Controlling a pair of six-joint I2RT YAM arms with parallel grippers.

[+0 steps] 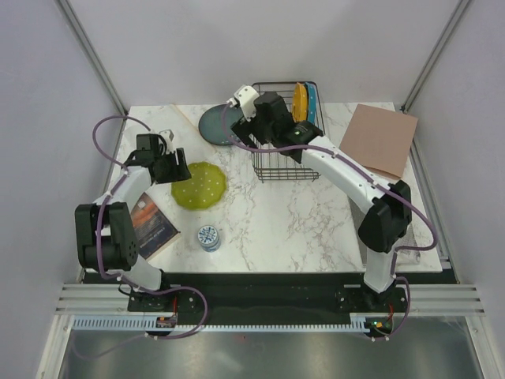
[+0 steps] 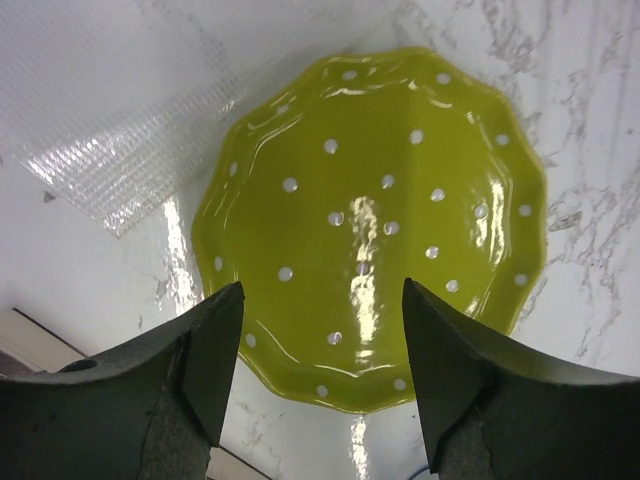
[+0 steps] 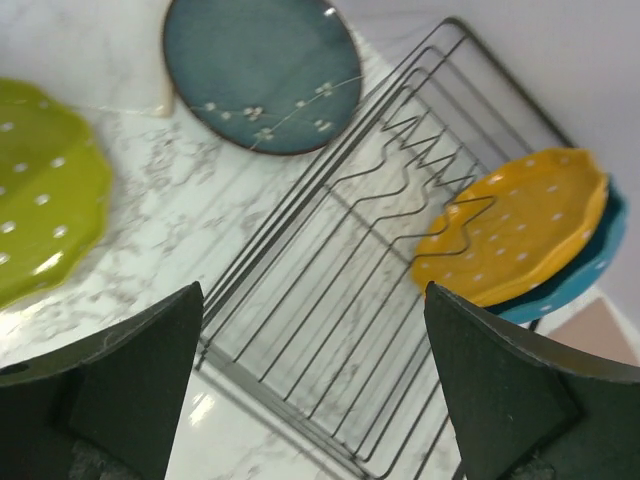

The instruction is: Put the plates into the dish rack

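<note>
Rack at the desk's far edge held orange plate and blue plate, teal plate just beside it, green plate nearer the left edge beneath left end effector, which, like right end effector, gaped wide and empty.

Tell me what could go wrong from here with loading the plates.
The glossy lime-green scalloped plate lies flat on the marble table below the open left hand; a pinch at its rim may slip or just push it along. The open right hand hangs over the black wire dish rack; lowering could catch on it or bump the orange dotted plate standing beside the blue plate.
</note>
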